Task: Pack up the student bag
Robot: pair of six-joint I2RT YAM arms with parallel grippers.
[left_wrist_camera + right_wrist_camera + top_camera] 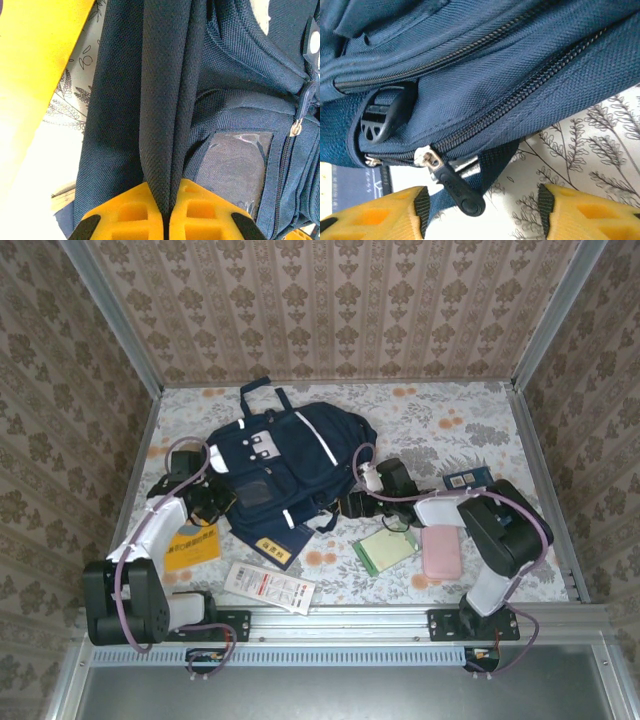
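The student bag (275, 465), navy blue with white stripes, lies flat in the middle of the table. At its left edge my left gripper (215, 502) is shut on a fold of dark mesh strap (167, 100), pinched between the yellow fingers (130, 215), beside the clear pocket window (235, 167). My right gripper (350, 505) is at the bag's lower right side and stands open. In the right wrist view, a black zipper pull (457, 192) hangs loose between the spread fingers (580, 212), touching neither. A black buckle (380, 117) sits in a side pocket above it.
A yellow booklet (192, 546) lies by the left arm and a white packet (268, 587) near the front rail. A green notepad (385, 548), a pink case (440, 551) and a small blue item (465, 480) lie on the right. A dark blue book (270, 540) pokes out under the bag.
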